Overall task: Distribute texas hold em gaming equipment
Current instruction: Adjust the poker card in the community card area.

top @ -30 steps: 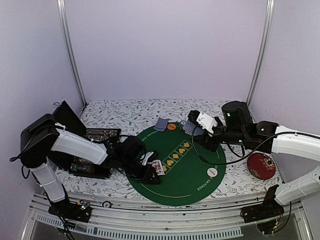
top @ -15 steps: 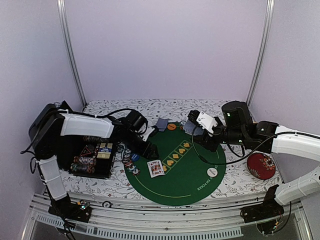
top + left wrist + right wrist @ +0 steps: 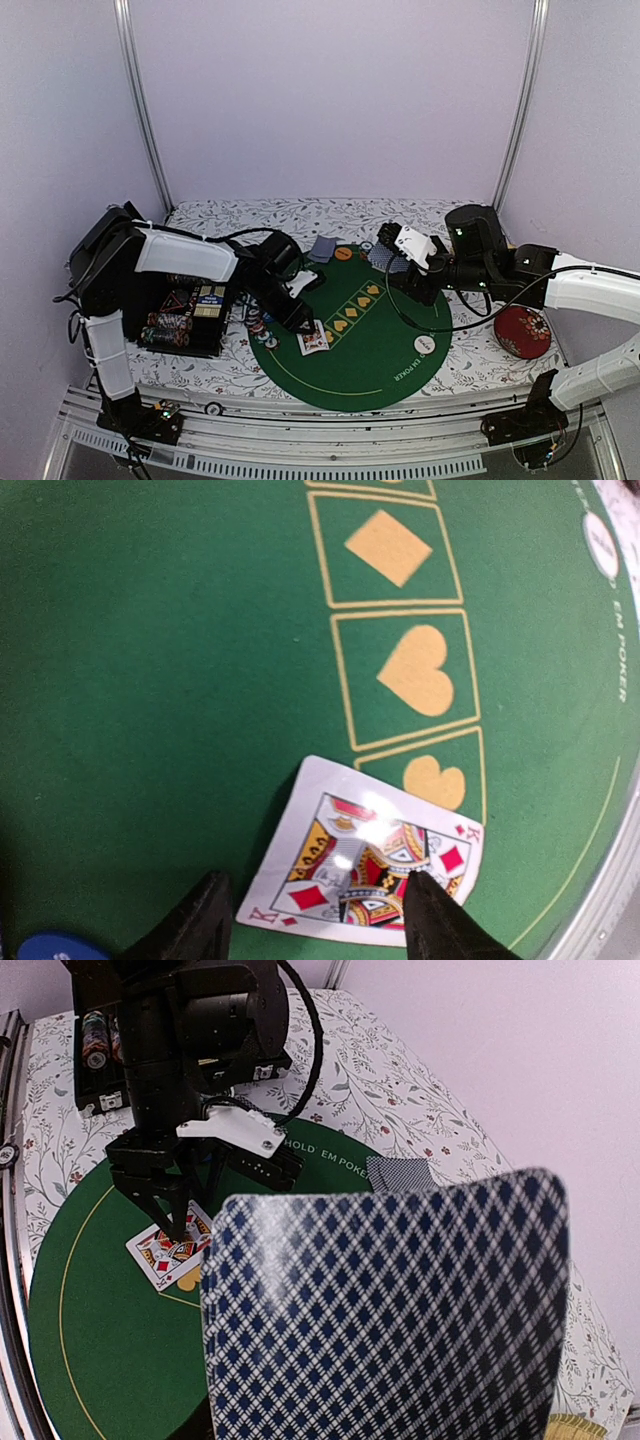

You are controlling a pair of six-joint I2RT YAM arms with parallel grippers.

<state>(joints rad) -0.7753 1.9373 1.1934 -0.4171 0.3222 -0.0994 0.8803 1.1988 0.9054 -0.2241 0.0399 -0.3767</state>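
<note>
One king of diamonds face up on green mat, your left gripper splayed astride it — right gripper clenching blue-backed cards, one orange disc, one white disc, chips crowding alongside.

Left arm, right arm: white shells, black joints, black cables. Left claw, right claw: black, white blocks.
</note>
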